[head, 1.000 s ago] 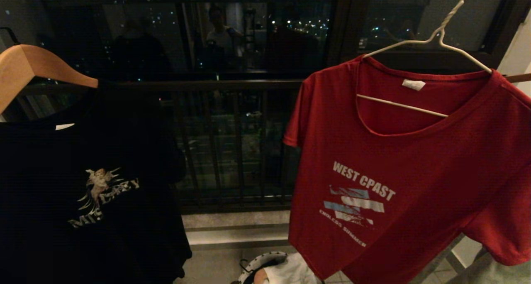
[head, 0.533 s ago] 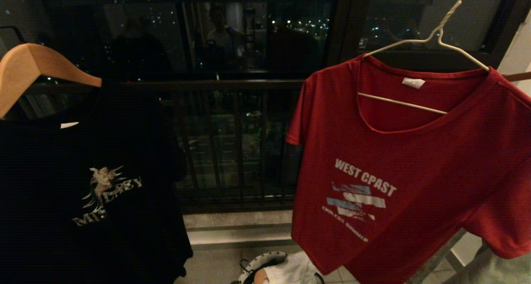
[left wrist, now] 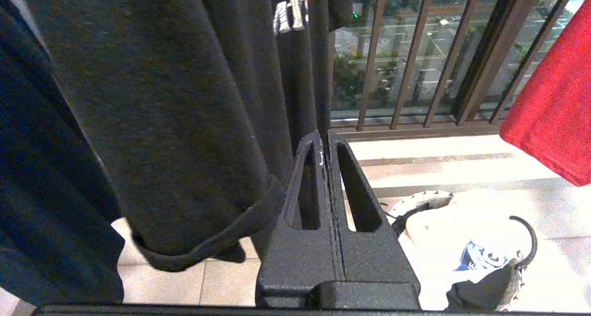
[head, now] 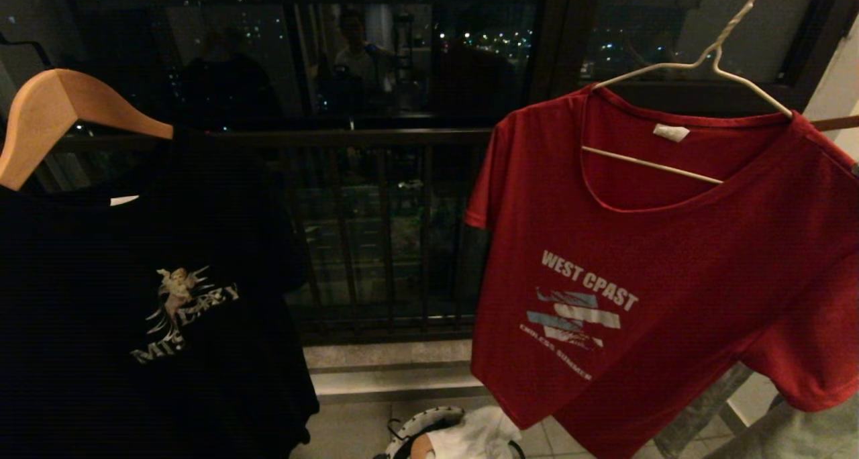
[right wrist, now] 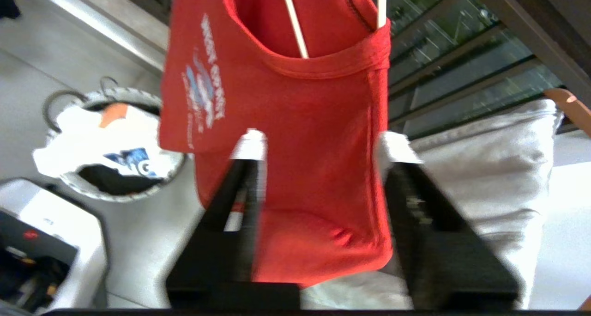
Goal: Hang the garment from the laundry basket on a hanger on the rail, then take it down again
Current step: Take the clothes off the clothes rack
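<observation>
Hanging T-shirts: two, one red short-sleeved T-shirt with white "WEST COAST" print (head: 644, 264) and one black T-shirt with pale chest print (head: 154, 311).
Hangers: three, one thin white wire hanger (head: 698, 66) and two wooden hangers (head: 60, 110).
Baskets: one small round laundry basket with a black-and-white patterned rim (head: 429, 422) on the floor.
White garments in the basket: one (head: 476, 439).

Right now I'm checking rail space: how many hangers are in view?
3. A wooden hanger at the left carries the black shirt; a white wire hanger at the right carries the red shirt; another wooden hanger is at the far right by the grey garment. Others may be out of view.
</observation>
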{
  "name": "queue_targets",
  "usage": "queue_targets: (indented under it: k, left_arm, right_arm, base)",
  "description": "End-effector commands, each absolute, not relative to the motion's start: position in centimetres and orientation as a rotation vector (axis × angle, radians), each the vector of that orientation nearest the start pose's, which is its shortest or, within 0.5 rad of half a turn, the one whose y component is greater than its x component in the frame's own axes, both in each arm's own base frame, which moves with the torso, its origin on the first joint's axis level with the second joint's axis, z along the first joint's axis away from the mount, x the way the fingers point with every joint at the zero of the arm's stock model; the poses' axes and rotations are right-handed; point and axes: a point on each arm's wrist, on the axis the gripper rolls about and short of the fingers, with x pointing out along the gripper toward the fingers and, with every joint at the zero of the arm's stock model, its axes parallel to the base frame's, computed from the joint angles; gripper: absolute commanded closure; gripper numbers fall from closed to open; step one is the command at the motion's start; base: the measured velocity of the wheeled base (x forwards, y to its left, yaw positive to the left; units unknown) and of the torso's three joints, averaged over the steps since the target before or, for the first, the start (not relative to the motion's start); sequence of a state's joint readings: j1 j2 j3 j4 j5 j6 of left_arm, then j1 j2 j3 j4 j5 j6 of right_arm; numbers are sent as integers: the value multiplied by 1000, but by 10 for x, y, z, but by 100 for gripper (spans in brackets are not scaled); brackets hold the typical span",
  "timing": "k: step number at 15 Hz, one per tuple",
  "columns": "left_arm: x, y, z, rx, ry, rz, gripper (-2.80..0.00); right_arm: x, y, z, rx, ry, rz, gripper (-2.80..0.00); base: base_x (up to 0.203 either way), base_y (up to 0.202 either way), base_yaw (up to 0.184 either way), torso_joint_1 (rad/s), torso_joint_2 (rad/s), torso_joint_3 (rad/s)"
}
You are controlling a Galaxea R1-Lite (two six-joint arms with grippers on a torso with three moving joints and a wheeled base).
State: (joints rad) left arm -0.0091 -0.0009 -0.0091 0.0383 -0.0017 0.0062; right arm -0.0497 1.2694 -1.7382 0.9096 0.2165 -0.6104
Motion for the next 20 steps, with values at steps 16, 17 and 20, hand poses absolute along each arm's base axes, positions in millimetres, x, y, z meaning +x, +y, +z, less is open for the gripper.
queue_targets:
  k: [16,17,20]
  left_arm:
    - [-24,0,74,6,27,-11,0]
    - [-24,0,74,6,26,-11,0]
    - [-24,0,74,6,27,-11,0]
  right_arm:
    - [183,-20,377,-564,527,329,-280]
    - [182,-20,377,-562,535,336,-280]
    - [179,-19,373,-564,567,361,-280]
  base:
    - [0,0,0,0,0,0]
    - [0,0,0,0,0,0]
    - [0,0,0,0,0,0]
